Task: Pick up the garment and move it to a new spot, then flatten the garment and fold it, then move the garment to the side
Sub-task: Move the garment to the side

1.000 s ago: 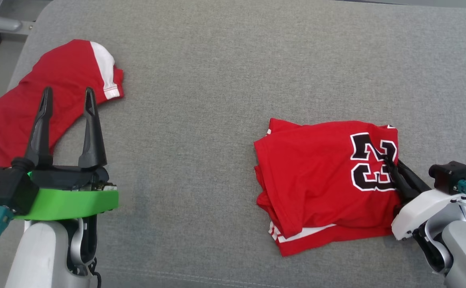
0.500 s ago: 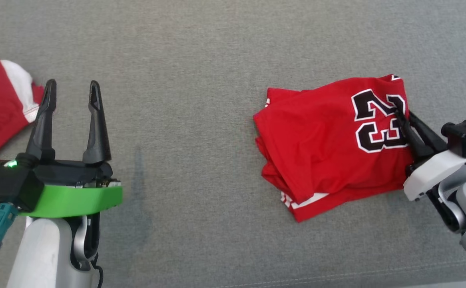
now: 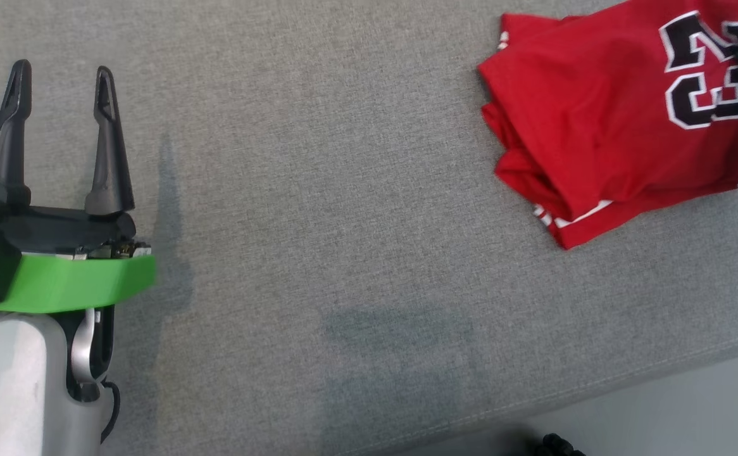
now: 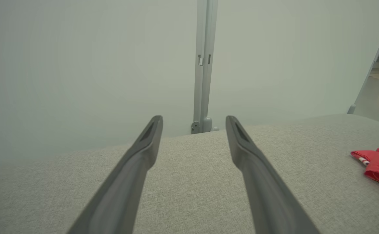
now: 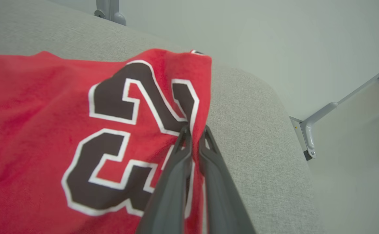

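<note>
Right claw [image 5: 194, 130]: both fingers pinched tight on the edge of the red jersey [image 3: 603, 120], cloth caught between the tips. The jersey is folded into a thick bundle that lies on the grey cushion [image 3: 318, 190] and spreads away from that claw's fingers. Big black digits outlined in white sit right at the tips and look like 23. White trim shows at the lower fold. Left claw [image 3: 62, 66]: fingers spread wide, holding nothing, well apart from the jersey.

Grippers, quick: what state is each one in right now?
Left gripper: open, holding nothing.
Right gripper: shut on the red jersey, at its edge beside the number.
</note>
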### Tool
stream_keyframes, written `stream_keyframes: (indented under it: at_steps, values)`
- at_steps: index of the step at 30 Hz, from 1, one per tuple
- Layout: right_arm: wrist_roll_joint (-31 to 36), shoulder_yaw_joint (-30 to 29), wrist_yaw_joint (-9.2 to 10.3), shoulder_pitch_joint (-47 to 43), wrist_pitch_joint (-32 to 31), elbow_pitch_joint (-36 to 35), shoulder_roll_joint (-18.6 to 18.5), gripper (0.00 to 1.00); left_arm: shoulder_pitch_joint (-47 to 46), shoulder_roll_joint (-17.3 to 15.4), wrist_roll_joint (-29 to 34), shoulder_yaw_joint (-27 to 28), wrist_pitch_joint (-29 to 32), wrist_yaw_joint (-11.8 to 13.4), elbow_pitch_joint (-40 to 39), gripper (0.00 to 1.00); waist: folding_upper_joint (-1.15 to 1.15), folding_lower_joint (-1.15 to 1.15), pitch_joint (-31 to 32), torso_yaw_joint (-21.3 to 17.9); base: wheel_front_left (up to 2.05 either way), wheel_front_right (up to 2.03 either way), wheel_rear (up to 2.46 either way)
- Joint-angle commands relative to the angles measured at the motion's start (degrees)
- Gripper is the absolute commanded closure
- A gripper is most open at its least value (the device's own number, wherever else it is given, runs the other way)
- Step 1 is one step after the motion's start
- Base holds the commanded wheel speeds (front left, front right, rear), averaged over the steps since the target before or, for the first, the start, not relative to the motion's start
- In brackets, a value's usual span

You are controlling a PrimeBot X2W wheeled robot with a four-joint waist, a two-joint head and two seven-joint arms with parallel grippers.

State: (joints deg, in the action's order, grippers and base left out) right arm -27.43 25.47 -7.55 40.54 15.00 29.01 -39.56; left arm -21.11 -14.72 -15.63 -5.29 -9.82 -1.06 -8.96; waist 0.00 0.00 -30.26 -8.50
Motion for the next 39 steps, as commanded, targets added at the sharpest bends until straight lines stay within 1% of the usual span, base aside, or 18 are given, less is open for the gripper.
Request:
stream_keyframes:
  at_steps: [1,6,7,10,13,14,15,16,20,24,28,31,35,39]
  values:
    - [-0.74,-1.79,0.12,1.55,0.26,1.00,-2.06,1.00,-0.75,-0.77,0.58,0.20,0.66,0.50,-1.34,0.00,0.00,0.00,-4.96,-3.45,0.00,0.00,0.00]
    - [-0.18,-6.26,0.12,2.39,0.27,3.57,-6.38,1.00,-1.34,-1.94,1.24,0.15,2.51,0.74,-4.04,0.00,0.00,0.00,-7.16,-4.19,0.00,0.00,0.00]
    - [-0.18,-6.26,0.12,2.39,0.27,3.57,-6.38,1.00,-1.34,-1.94,1.24,0.15,2.51,0.74,-4.04,0.00,0.00,0.00,-7.16,-4.19,0.00,0.00,0.00]
    - [0.60,-9.39,0.12,2.94,0.28,5.74,-7.84,1.00,-1.47,-2.44,1.63,-0.09,3.55,0.92,-5.82,0.00,0.00,0.00,-8.12,-4.55,0.00,0.00,0.00]
    - [1.46,-11.80,0.11,3.77,0.28,7.50,-6.62,1.00,-1.75,-2.87,1.84,-0.45,4.32,0.90,-7.03,0.00,0.00,0.00,-8.73,-4.86,0.00,0.00,0.00]
    - [1.78,-12.39,0.12,4.03,0.28,8.06,-6.03,0.86,-1.90,-2.96,1.91,-0.56,4.50,0.91,-7.23,0.00,0.00,0.00,-8.81,-4.95,0.00,0.00,0.00]
    - [2.10,-13.09,0.12,4.42,0.28,8.78,-5.53,0.50,-1.98,-3.01,1.98,-0.70,4.72,0.96,-7.44,0.00,0.00,0.00,-8.87,-5.03,0.00,0.00,0.00]
    - [2.48,-13.95,0.12,4.98,0.29,9.60,-5.24,0.00,-2.05,-3.04,2.03,-0.78,4.97,0.96,-7.61,0.00,0.00,0.00,-8.95,-5.09,0.00,0.00,0.00]
    - [4.52,-17.52,0.11,5.64,0.28,11.39,-2.51,0.00,-2.26,-3.20,1.83,-1.03,5.06,0.81,-7.43,0.00,0.00,0.00,-8.76,-5.29,0.00,0.00,0.00]
    - [6.03,-21.68,0.12,3.96,0.29,8.85,0.27,0.00,-1.60,-2.86,1.34,-1.26,4.48,0.92,-6.17,0.00,0.00,0.00,-7.29,-5.43,0.00,0.00,0.00]
    - [8.00,-26.76,0.11,1.11,0.28,2.98,4.44,0.00,0.16,-2.05,0.55,-1.27,3.36,1.35,-4.21,0.00,0.00,0.00,-4.30,-5.48,0.00,0.00,0.00]
    - [9.52,-30.20,0.11,-2.21,0.28,-2.37,8.54,0.00,1.23,-1.43,-0.12,-1.40,2.51,1.49,-2.53,0.00,0.00,0.00,-1.79,-4.92,0.00,0.00,0.00]
    - [10.78,-32.55,0.11,-6.92,0.28,-9.59,14.09,0.00,2.64,-0.49,-0.88,-1.39,1.16,2.06,-0.59,0.00,0.00,0.00,1.42,-3.16,0.00,0.00,0.00]
    - [11.50,-32.06,0.11,-11.51,0.29,-15.48,19.30,0.00,4.39,0.10,-1.67,-0.80,-0.12,2.58,1.49,0.00,0.00,0.00,4.36,-1.21,0.00,0.00,0.00]
